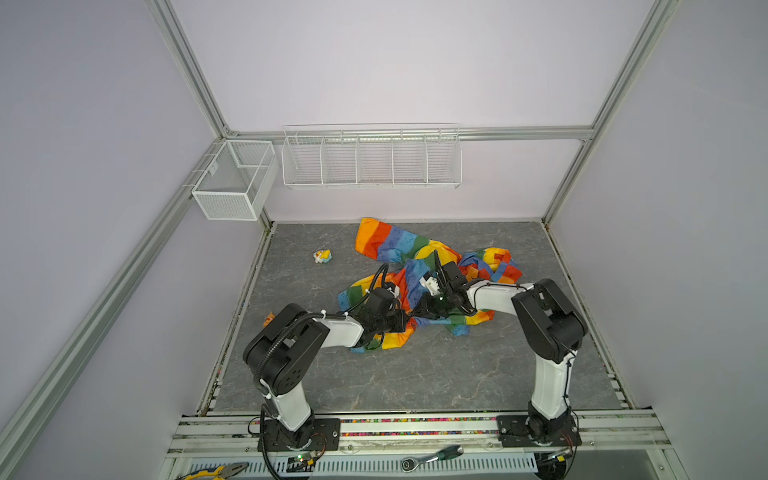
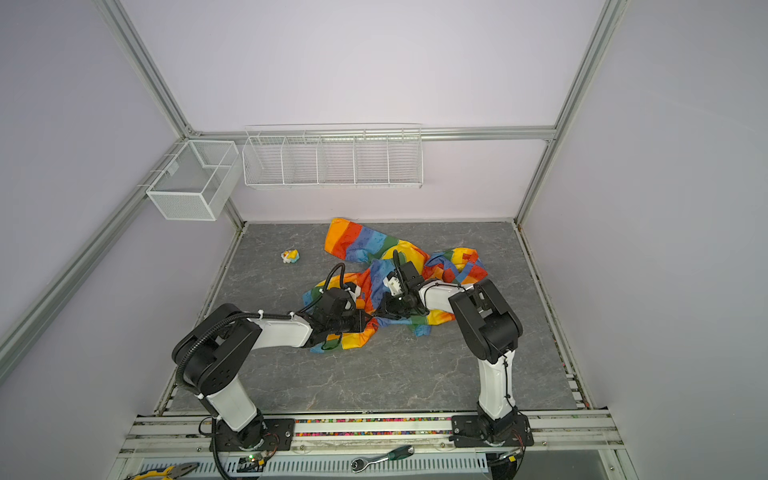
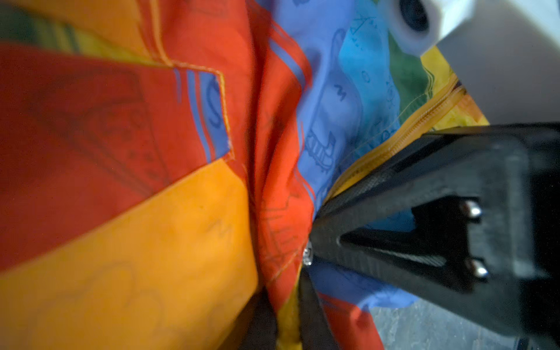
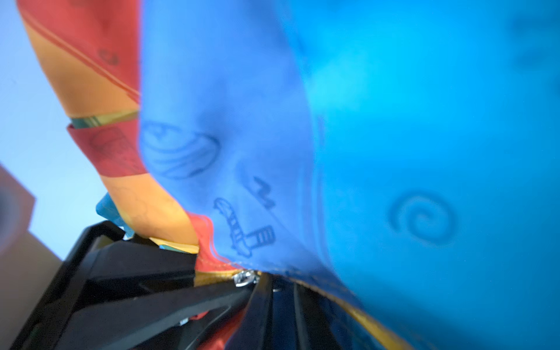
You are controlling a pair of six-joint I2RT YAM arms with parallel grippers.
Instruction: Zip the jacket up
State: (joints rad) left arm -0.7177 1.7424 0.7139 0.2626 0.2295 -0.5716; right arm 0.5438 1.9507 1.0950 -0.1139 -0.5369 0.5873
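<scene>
Left tool (image 1: 405, 323) pinches jacket (image 1: 399, 245); only wrist views show zipper pull (image 4: 245, 277)

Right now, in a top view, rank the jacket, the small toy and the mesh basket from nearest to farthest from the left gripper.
1. jacket, middle, held in the left gripper.
2. small toy, farther back and left.
3. mesh basket, up at the far left corner.
</scene>
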